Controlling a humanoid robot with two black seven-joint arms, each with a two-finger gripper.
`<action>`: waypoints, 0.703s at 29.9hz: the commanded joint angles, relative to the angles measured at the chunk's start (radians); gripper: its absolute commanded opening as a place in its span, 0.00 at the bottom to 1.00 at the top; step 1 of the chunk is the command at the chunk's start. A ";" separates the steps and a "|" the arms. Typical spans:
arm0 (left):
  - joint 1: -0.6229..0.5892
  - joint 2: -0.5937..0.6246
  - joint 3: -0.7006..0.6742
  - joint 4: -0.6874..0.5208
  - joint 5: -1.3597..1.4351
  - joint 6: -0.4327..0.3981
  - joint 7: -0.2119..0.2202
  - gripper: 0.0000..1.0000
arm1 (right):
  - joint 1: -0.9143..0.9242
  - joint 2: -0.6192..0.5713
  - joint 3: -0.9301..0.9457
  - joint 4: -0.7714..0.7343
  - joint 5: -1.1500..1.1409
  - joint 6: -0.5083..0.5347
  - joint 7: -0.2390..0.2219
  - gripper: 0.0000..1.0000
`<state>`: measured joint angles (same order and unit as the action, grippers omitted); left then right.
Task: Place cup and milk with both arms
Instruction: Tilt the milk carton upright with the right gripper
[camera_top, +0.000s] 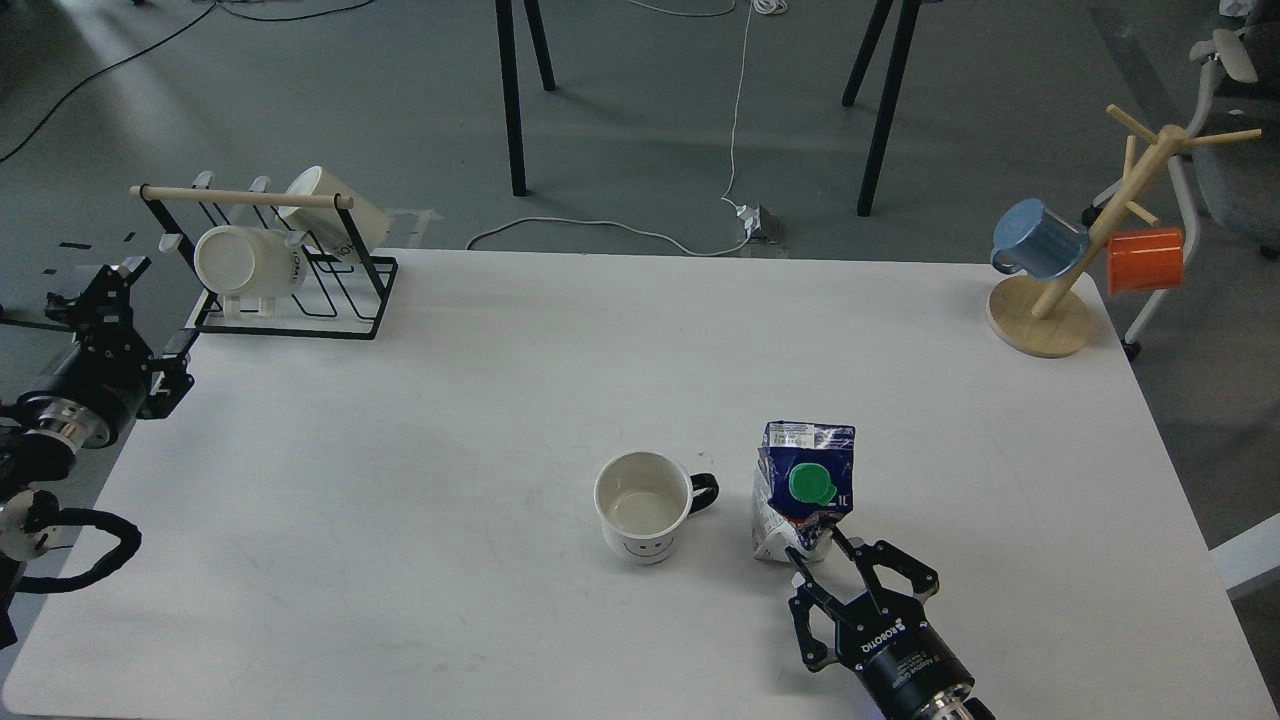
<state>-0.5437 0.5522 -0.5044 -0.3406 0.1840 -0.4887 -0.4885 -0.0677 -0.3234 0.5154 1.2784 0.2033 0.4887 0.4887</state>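
The white cup (645, 505) with a smiley face stands upright at the table's front centre, its black handle pointing right. The blue milk carton (803, 490) with a green cap stands just right of it, nearly upright. My right gripper (822, 552) is at the carton's near, lower end, with its fingers half open. My left gripper (135, 320) hangs off the table's left edge beside the black rack, empty. Its fingers are wide open.
A black wire rack (290, 290) holding two white mugs stands at the back left. A wooden mug tree (1040, 320) with a blue mug and an orange mug stands at the back right.
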 joint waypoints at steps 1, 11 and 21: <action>0.001 0.000 0.000 0.000 0.000 0.000 0.000 0.98 | 0.002 0.000 0.000 -0.001 -0.001 0.000 0.000 0.47; 0.001 0.000 0.001 0.000 0.000 0.000 0.000 0.98 | -0.001 -0.002 0.000 0.004 0.001 0.000 0.000 0.98; -0.004 0.005 0.000 0.003 0.000 0.000 0.000 0.98 | -0.037 -0.028 -0.026 0.070 -0.001 0.000 0.000 0.99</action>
<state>-0.5441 0.5562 -0.5045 -0.3398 0.1843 -0.4887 -0.4886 -0.0855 -0.3295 0.5074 1.3120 0.2041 0.4887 0.4887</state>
